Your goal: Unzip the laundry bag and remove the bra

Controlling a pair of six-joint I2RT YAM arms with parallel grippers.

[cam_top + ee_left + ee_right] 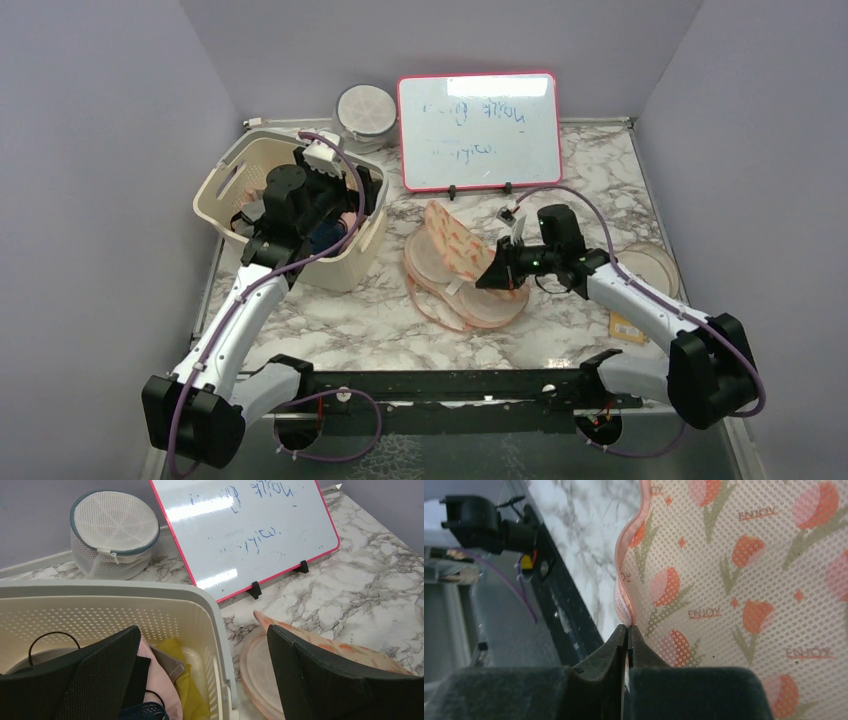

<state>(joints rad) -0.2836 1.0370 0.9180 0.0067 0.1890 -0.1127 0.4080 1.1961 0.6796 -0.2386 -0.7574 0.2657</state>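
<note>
Marble covers the table (350, 320), with grey walls around. In the middle lies the laundry bag (465, 265), unzipped. The right gripper (627, 630) pinches its pink edge tight, I think to hold the top flap up. What looks like the bra (35, 659), grey with a thin black strap, lies in the cream basket (225, 180) on the left. The left gripper (202, 635) hangs over it, fingers wide apart, holding nothing.

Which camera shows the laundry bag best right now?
Top external: it shows nearly the whole laundry bag, open, with one flap raised. The right wrist shows only a close-up of its printed fabric and trim; the left wrist catches one end, partly hidden.
</note>
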